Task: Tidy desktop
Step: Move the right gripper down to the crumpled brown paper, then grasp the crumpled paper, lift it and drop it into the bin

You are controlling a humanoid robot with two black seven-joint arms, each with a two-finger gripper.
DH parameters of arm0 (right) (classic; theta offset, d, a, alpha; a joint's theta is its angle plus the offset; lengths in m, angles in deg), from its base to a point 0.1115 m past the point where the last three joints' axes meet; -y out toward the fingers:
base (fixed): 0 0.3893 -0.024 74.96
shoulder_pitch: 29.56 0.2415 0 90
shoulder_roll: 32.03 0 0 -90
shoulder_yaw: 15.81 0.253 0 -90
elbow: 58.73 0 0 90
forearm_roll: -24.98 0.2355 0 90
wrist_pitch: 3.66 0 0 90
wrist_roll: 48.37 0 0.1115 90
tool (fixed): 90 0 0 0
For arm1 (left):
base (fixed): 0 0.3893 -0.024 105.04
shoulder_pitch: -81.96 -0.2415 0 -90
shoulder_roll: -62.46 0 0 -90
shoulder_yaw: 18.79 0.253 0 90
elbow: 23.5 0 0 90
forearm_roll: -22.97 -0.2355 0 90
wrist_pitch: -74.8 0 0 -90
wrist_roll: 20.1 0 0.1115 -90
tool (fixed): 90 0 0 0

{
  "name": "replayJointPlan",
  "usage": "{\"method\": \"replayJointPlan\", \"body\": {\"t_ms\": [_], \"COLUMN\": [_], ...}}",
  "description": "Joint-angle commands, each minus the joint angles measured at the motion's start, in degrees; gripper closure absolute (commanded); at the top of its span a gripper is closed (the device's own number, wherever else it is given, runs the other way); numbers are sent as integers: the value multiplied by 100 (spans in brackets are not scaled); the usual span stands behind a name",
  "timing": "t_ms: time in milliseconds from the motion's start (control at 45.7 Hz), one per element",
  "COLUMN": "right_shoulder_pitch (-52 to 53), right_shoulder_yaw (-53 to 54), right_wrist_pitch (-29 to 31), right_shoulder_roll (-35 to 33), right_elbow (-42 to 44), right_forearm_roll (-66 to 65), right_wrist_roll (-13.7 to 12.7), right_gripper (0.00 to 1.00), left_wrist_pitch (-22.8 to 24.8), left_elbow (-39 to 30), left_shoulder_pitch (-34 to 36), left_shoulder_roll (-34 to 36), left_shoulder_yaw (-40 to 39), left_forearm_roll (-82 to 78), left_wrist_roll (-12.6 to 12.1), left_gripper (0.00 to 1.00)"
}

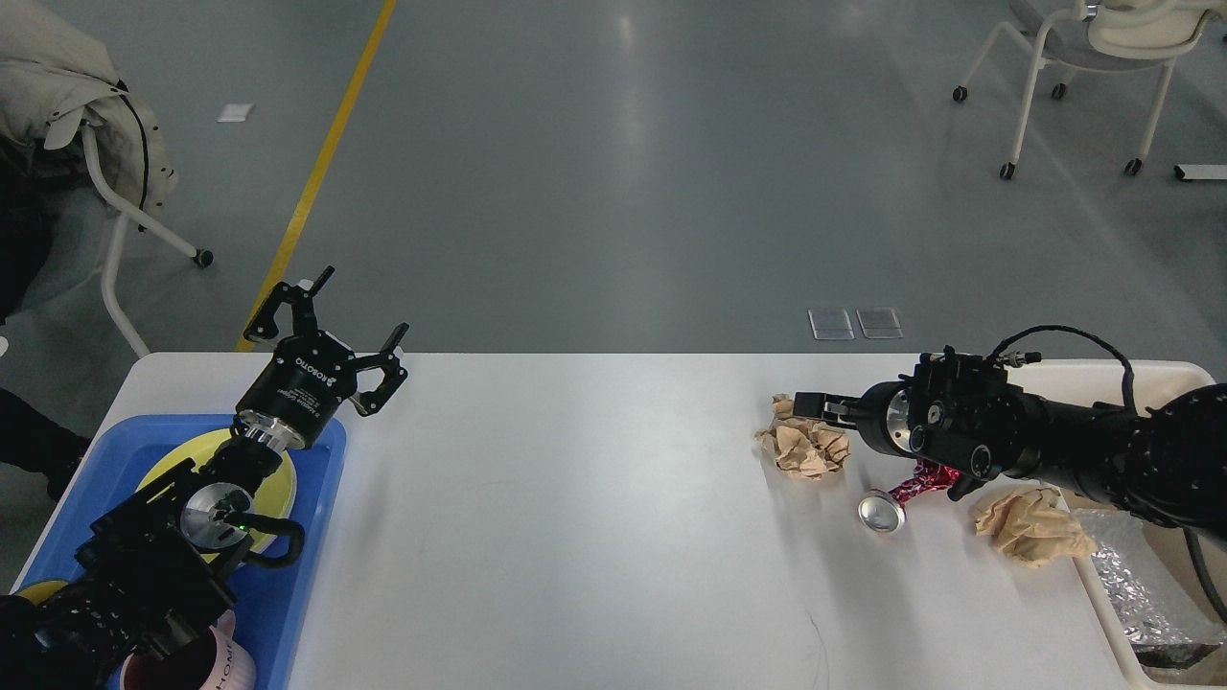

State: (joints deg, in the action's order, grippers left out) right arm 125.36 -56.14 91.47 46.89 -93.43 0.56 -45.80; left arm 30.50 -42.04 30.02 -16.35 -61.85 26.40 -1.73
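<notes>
The white desktop [594, 517] fills the lower view. My left gripper [357, 311] is open and empty, held above the far corner of the blue tray [316, 556]. My right gripper [810, 404] points left, its tips at the top edge of a crumpled brown paper ball [803, 450]; its fingers are seen side-on, so I cannot tell whether they grip it. A second crumpled brown paper [1030, 525] lies under my right arm. A crushed red can [884, 511] with a silver end lies between the two papers.
The blue tray holds a yellow plate [280, 484] and a dark pink cup [206, 668], partly hidden by my left arm. A cream bin [1102, 599] at the right edge holds crumpled foil [1145, 599]. Chairs stand on the floor beyond the table.
</notes>
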Motion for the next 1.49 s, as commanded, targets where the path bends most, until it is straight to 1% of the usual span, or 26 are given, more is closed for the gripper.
{"method": "replayJointPlan", "body": {"t_ms": [0,131,350,460,569,657,723,745,832,898,964,986,1008,1029,1073,1183,1270,1358,1402,1468], "right_shoulder_pitch": [-216,-418,-638,-770,-849,-911,-954,-963,-972,-999,-999,-990,-964,-946,-920,-700,-340,388,880,1618], "right_shoulder_yaw": [517,772,1001,1018,1115,1220,1273,1282,1282,1282,1282,1282,1282,1291,1291,1282,1203,879,589,141], "right_wrist_pitch": [-38,-204,-495,-556,-609,-627,-644,-644,-662,-671,-653,-627,-601,-583,-574,-556,-452,171,479,849], "right_shoulder_roll": [18,132,273,387,413,457,492,492,510,510,484,466,440,414,352,89,-271,-938,-1369,-1783], "right_elbow": [-1,16,95,218,236,236,245,245,245,236,218,201,166,140,104,-106,-492,-1282,-1687,-2188], "right_forearm_roll": [-1,-1,-10,-1,-1,-10,-10,-10,-10,-19,-36,-28,-28,-19,-27,-28,-28,-45,-72,-72], "right_wrist_roll": [-46,-55,-178,-353,-450,-538,-591,-609,-670,-732,-758,-750,-749,-741,-714,-706,-697,-670,-609,-477], "right_gripper": [0,0,0,0,0,4,10,14,36,57,71,79,84,86,100,100,100,100,100,100], "left_wrist_pitch": [0,0,0,0,0,0,0,0,0,0,0,0,0,0,0,0,0,0,0,0], "left_elbow": [0,0,0,0,0,0,0,0,0,0,0,0,0,0,0,0,0,0,0,0], "left_shoulder_pitch": [0,0,0,0,0,0,0,0,0,0,0,0,0,0,0,0,0,0,0,0], "left_shoulder_roll": [5,5,5,5,-3,5,-3,5,5,-3,-3,5,5,-3,5,5,5,5,5,5], "left_shoulder_yaw": [0,0,0,0,0,0,0,0,0,0,0,0,0,0,0,0,0,0,0,0], "left_forearm_roll": [0,0,0,0,0,0,0,0,0,0,0,0,0,0,0,0,0,0,0,0], "left_wrist_roll": [0,0,0,0,0,0,0,0,0,0,0,0,0,0,0,0,0,0,0,0], "left_gripper": [0,0,0,0,0,0,0,0,0,0,0,0,0,0,0,0,0,0,0,0]}}
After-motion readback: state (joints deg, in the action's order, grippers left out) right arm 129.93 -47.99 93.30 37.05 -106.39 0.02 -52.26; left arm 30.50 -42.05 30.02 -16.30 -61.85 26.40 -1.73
